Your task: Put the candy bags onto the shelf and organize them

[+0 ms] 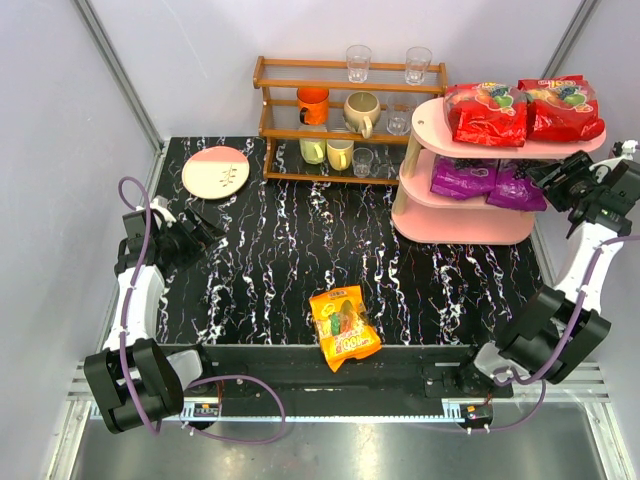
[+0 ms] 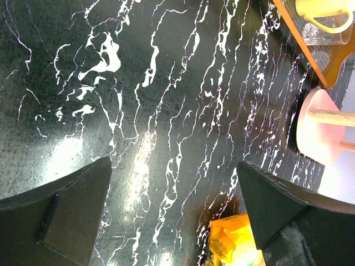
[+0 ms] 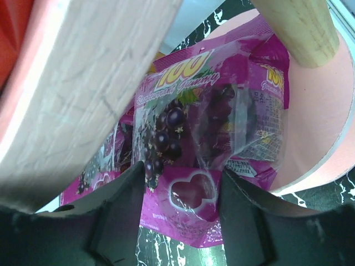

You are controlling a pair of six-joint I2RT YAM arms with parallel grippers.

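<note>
right gripper (image 3: 182, 177) parted around the glossy purple candy bag (image 3: 211, 122) on the middle tier of the pink oval shelf (image 3: 316, 127); left gripper (image 2: 173, 166) gapes above black marbled table (image 2: 138, 83).

red bags (image 1: 487, 112) atop pink shelf (image 1: 427, 122), purple bags (image 1: 465, 178) mid-tier, orange bag (image 1: 343, 327) flat off-shelf

Black marble-look tabletop (image 1: 270, 260) with a pink-and-cream plate (image 1: 216, 172) at the back left. Wooden rack (image 1: 300, 86) beside it holds mugs (image 1: 361, 110) and clear glasses (image 1: 358, 62).
</note>
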